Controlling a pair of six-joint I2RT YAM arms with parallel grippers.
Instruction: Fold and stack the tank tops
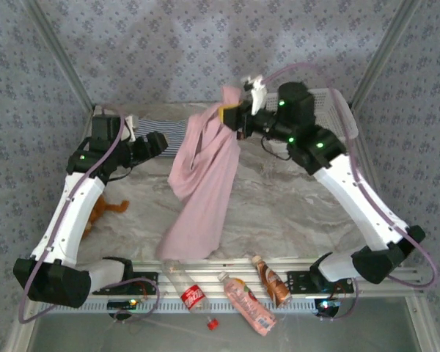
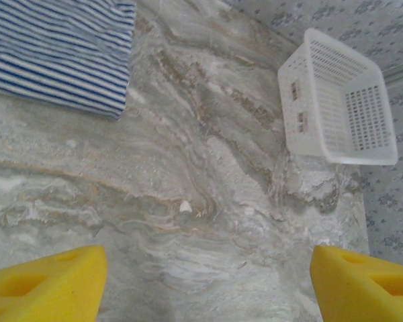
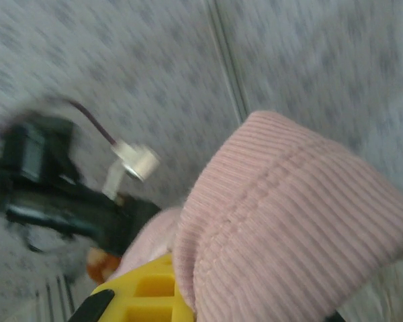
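Right jaws are clenched on one end of the pink tank top (image 1: 205, 176), held up near 12 o'clock above the table (image 1: 293, 213). On my wrist view its ribbed hem bunches over a yellow pad (image 3: 144, 288). The cloth hangs toward 6 o'clock, its lower end reaching the marble. Left jaws stand released, wide and empty, over bare table at 10 o'clock. Just beyond them, at 11, the striped tank top (image 2: 60, 54) lies flat. I see the white basket (image 2: 336, 100) at 1 o'clock.
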